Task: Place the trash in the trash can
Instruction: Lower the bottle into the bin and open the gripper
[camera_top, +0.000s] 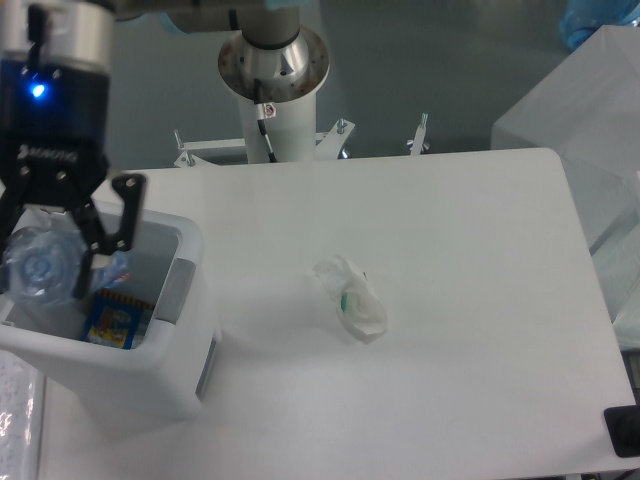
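My gripper (42, 268) hangs over the open white trash can (170, 350) at the left of the table, shut on the clear crushed bottle (38, 265), which sits between the black fingers above the bin's opening. The other piece of trash, a crumpled translucent-white wrapper with a green spot (351, 297), lies on the white table near its middle, well to the right of the bin and apart from the gripper.
A flat blue-and-yellow packet (112, 318) lies at the bottom of the bin. The arm's base column (272, 90) stands behind the table's far edge. A large translucent box (590, 120) stands at the right.
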